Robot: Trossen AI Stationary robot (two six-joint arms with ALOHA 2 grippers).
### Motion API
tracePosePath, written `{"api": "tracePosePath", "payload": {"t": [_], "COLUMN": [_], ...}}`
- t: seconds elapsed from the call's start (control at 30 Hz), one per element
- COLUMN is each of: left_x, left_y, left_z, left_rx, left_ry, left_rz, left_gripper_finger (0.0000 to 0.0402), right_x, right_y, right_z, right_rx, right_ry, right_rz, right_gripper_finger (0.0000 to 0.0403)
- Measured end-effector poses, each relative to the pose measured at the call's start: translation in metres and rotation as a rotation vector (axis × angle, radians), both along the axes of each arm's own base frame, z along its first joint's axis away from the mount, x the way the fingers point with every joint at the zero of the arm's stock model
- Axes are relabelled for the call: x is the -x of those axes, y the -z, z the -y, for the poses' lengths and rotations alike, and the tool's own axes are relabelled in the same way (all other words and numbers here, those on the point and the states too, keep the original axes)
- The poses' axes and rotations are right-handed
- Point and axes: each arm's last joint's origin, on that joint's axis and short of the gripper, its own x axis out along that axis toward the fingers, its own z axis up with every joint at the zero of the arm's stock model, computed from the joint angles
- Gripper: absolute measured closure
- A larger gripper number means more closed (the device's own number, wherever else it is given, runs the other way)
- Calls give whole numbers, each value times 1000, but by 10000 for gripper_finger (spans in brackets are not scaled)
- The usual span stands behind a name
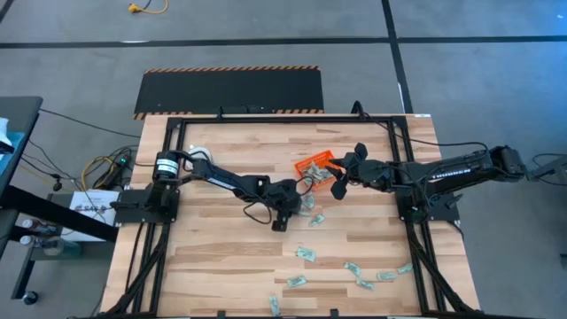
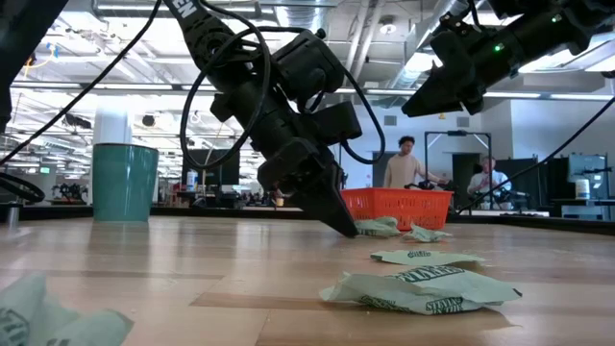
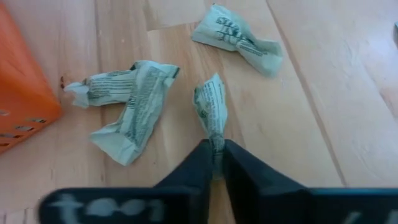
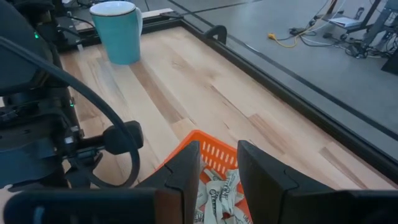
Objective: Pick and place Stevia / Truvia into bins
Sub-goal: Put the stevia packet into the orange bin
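Note:
Several crumpled pale green Stevia packets lie flat on the wooden table. One packet (image 3: 210,109) lies in front of my left gripper (image 3: 216,155), which is shut on it beside the orange bin (image 1: 312,165). Two more packets (image 3: 127,102) (image 3: 239,37) lie close by. My right gripper (image 4: 219,168) hovers open above the bin (image 4: 214,152), which holds several packets. In the low view my left gripper (image 2: 341,226) reaches down to the tabletop, and my right gripper (image 2: 452,86) hangs high. My left gripper pinches the packet's nearest end (image 3: 215,140) between its two fingers. The fingers slant down from the table's left and lie along the packet. The rest of the packet lies on the table ahead of the fingertips.
A teal cup (image 4: 118,31) stands at the table's far left. More loose packets (image 1: 354,268) are scattered toward the near right edge. A black frame rail (image 1: 403,159) borders the table. People (image 2: 404,163) stand in the room beyond.

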Motion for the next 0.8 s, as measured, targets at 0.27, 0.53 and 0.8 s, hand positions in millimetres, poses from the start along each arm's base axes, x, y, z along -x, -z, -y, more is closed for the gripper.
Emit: {"api": "tracePosePath", "payload": {"t": [0.27, 0.53, 0.8], "left_x": [2, 7, 9], "left_y": [-7, -60, -84], "left_z": [0, -8, -59], "left_rx": [15, 10, -66], "left_ry": [-20, -58, -182], "left_rz": [8, 149, 281], "left_gripper_finger": [395, 398, 398], "right_x": [0, 0, 0], "right_y": [0, 0, 0], "right_z": [0, 0, 0], "right_rx": [-1, -3, -16], "right_ry": [0, -3, 3], "right_rz": [1, 0, 7], "right_gripper_finger": [303, 303, 303]}}
